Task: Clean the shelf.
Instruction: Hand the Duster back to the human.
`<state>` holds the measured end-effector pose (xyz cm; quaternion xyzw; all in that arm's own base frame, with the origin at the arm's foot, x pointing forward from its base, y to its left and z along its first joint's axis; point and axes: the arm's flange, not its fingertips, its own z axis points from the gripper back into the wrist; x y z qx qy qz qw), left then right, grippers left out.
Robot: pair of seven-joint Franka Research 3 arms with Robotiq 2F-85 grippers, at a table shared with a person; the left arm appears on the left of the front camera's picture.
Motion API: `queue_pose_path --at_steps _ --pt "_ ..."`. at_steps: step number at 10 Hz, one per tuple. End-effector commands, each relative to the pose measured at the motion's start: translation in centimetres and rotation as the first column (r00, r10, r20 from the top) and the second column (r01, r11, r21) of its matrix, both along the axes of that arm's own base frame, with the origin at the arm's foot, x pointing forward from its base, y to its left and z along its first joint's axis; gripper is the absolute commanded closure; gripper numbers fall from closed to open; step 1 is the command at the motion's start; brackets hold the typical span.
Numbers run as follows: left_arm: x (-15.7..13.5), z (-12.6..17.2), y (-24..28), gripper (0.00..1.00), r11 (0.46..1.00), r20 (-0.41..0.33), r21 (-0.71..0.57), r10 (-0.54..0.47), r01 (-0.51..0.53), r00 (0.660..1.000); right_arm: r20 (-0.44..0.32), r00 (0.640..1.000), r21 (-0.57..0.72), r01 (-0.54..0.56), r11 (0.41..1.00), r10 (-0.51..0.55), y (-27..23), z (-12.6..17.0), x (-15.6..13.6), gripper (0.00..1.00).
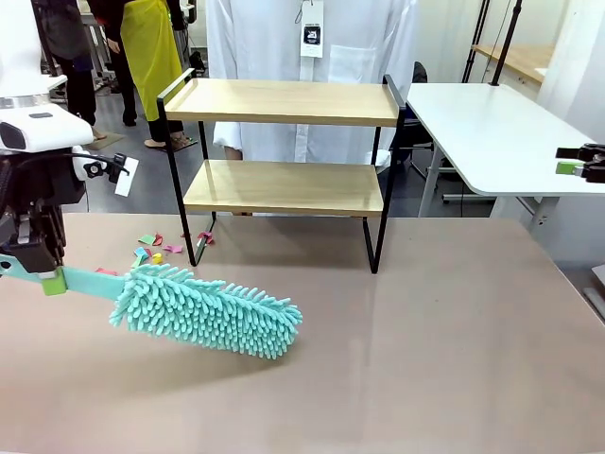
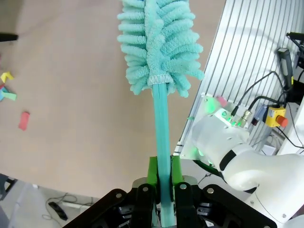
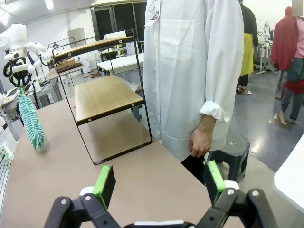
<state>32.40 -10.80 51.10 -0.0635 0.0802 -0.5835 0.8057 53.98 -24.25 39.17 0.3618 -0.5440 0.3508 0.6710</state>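
The shelf (image 1: 284,102) stands at the table's far side, a two-tier rack of light wooden boards in a thin black frame, both boards bare. My left gripper (image 1: 43,272) is shut on the flat handle of a teal fluffy duster (image 1: 208,310), whose head lies low over the table in front of the shelf's left end. In the left wrist view the green pads (image 2: 152,175) clamp the handle (image 2: 161,123). My right gripper (image 1: 573,167) hovers at the far right, open and holding nothing (image 3: 160,184). The right wrist view also shows the shelf (image 3: 107,95) and the duster (image 3: 31,118).
Small coloured paper scraps (image 1: 156,248) lie on the table by the shelf's left leg, and also show in the left wrist view (image 2: 7,91). A person in a white coat (image 3: 190,71) stands behind the shelf. A white table (image 1: 492,132) is at the back right.
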Motion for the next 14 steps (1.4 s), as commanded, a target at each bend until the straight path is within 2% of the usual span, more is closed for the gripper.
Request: queue_pose_path --at_steps 1,2,3,4,6,8,10,11,12,13,14 --pt "0.0 0.5 0.1 0.87 1.000 -0.006 0.005 0.003 -0.003 1.000 0.004 1.000 -0.006 0.005 1.000 -0.005 0.1 0.2 0.1 0.00" --pt "0.0 0.0 0.0 0.87 1.000 0.000 0.000 0.000 0.000 1.000 0.000 1.000 0.000 0.000 1.000 0.000 0.0 0.0 0.0 0.00" --pt "0.0 -0.3 0.1 0.87 0.998 0.034 -0.055 -0.024 0.026 0.999 0.008 0.995 0.001 -0.098 0.995 0.098 2.5 2.1 -0.6 0.00" --pt "0.7 -1.2 -0.1 0.87 0.988 0.042 -0.135 -0.074 0.079 0.996 -0.027 0.981 0.011 -0.190 0.982 0.190 5.0 3.6 -0.6 0.00" --pt "0.9 -3.0 -0.8 0.87 0.961 0.119 -0.243 -0.105 0.131 0.987 -0.066 0.942 0.028 -0.328 0.944 0.329 10.2 5.8 -1.4 0.00" --pt "1.2 -4.9 -0.9 0.87 0.914 0.204 -0.351 -0.138 0.204 0.969 -0.080 0.890 0.122 -0.438 0.891 0.449 15.5 6.7 -3.1 0.00" --pt "1.4 -6.5 -0.9 0.87 0.865 0.291 -0.438 -0.119 0.243 0.949 -0.087 0.845 0.208 -0.503 0.839 0.528 19.4 6.2 -4.9 0.00" --pt "2.2 -6.8 -1.1 0.87 0.850 0.334 -0.443 -0.138 0.285 0.932 -0.093 0.833 0.240 -0.513 0.824 0.546 21.0 5.9 -5.3 0.00" --pt "2.6 -7.6 -1.4 0.87 0.846 0.390 -0.451 -0.099 0.283 0.916 -0.079 0.823 0.272 -0.525 0.807 0.562 22.5 4.9 -6.2 0.00" --pt "3.0 -7.8 -1.7 0.87 0.840 0.424 -0.459 -0.078 0.289 0.902 -0.083 0.824 0.280 -0.521 0.806 0.561 23.6 4.1 -6.6 0.00" --pt "3.1 -8.0 -2.2 0.87 0.833 0.450 -0.472 -0.054 0.289 0.891 -0.041 0.850 0.262 -0.498 0.827 0.525 24.3 3.0 -7.0 0.00"
